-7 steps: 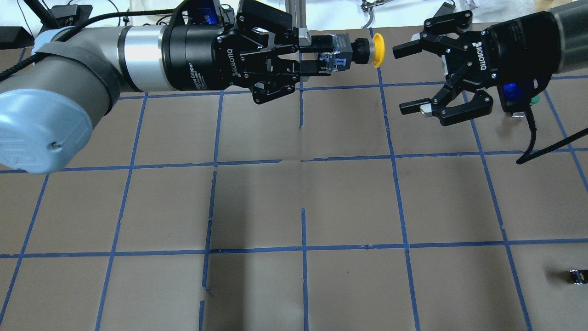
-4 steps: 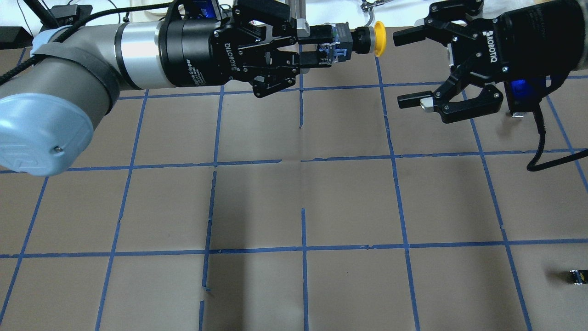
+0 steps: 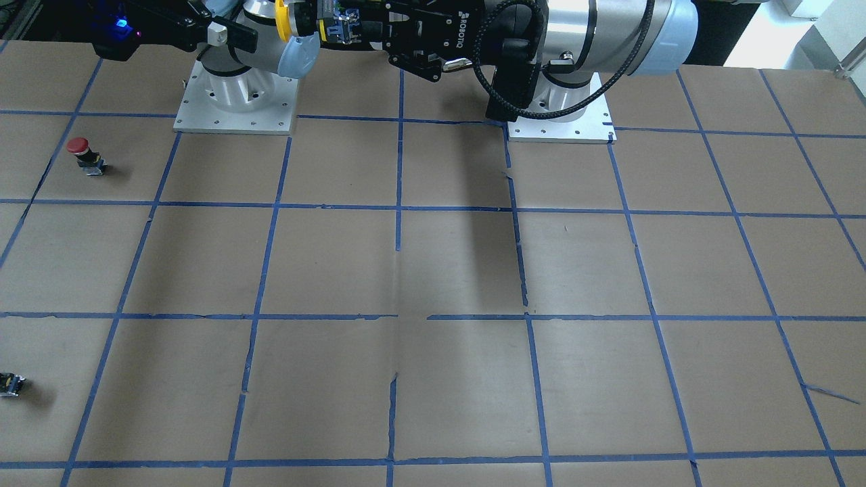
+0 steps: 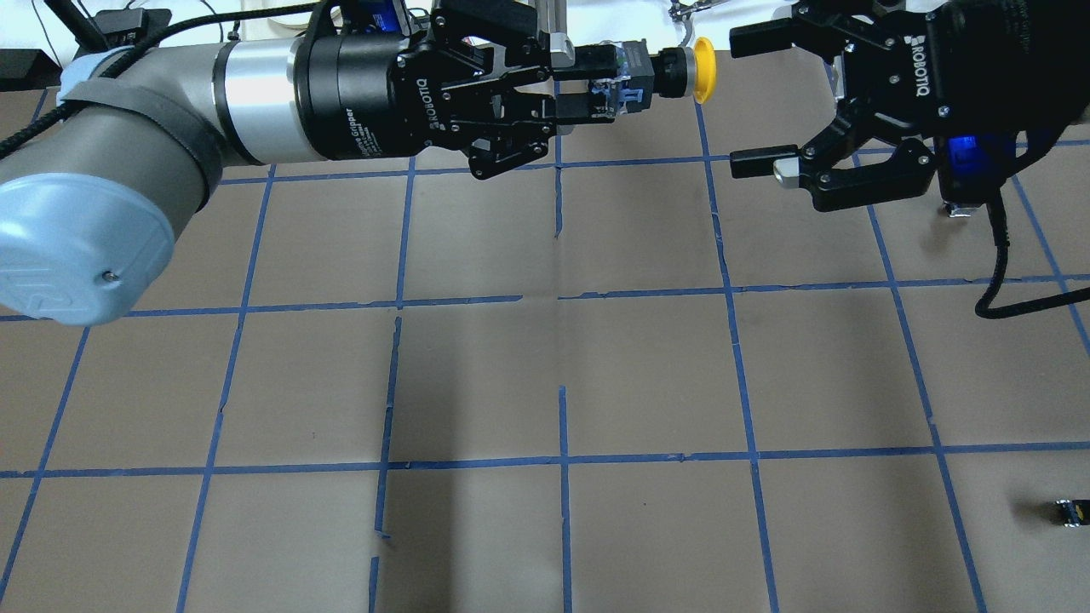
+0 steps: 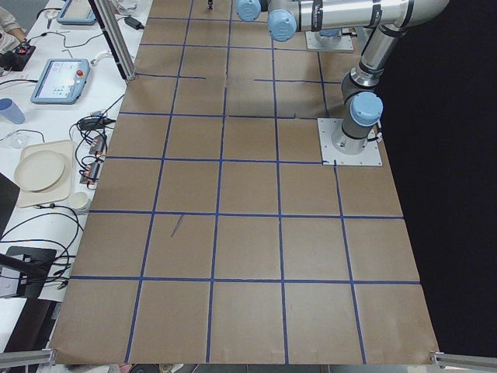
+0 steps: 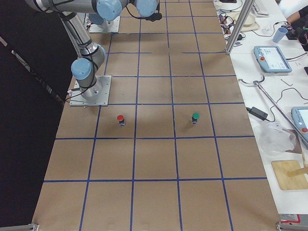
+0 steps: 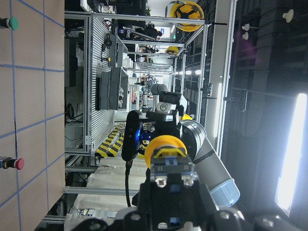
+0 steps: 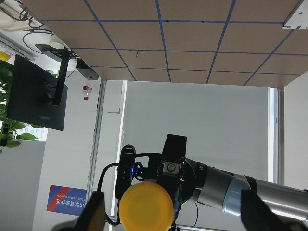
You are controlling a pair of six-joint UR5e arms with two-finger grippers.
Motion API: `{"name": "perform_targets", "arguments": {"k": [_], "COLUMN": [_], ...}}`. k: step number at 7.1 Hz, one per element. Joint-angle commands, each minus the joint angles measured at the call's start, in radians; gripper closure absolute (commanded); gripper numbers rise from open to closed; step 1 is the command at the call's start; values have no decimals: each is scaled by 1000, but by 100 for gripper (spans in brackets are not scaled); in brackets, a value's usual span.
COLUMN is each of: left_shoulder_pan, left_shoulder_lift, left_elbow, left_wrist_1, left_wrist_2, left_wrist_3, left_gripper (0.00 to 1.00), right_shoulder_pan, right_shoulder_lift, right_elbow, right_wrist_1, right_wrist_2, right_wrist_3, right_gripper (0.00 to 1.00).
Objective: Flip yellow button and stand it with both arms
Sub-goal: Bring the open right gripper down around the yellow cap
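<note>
The yellow button [image 4: 666,72] is held in the air above the table [image 4: 647,366], lying horizontally with its domed cap turned to the right. Its black and grey body is clamped between the fingers of the left end effector [image 4: 609,83], which is stretched out level from the left. In the left wrist view the yellow cap [image 7: 166,148] is seen projecting beyond the gripped body.

The right end effector [image 4: 734,100] is faced toward the cap with its fingers spread wide and nothing held. Its fingertips are seen just beside the cap, apart from it. In the right wrist view the cap [image 8: 146,206] is framed between the two blurred fingers.

On the table to the right, a red-capped button [image 3: 80,150] and a green-capped button [image 6: 195,117] are stood upright, well apart from each other. The red-capped button is found closer to the robot.
</note>
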Motion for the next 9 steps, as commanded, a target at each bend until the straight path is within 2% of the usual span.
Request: {"name": "perform_targets", "arguments": {"k": [1, 3, 9], "left_shoulder_pan": [0, 0, 0], "left_shoulder_lift": [1, 2, 5], "left_elbow": [2, 5, 11], "left_wrist_1": [0, 0, 0], "left_wrist_2": [-1, 0, -10], "left_wrist_3": [0, 0, -2], "left_gripper": [78, 78, 78], "right_shoulder_pan": [6, 8, 57], "right_shoulder_lift": [-11, 1, 15], "right_elbow": [0, 3, 3], "right_wrist_1": [-6, -13, -41], "right_wrist_2": [12, 60, 60], "right_wrist_3": [44, 47, 76], "right_gripper": [0, 0, 0]}}
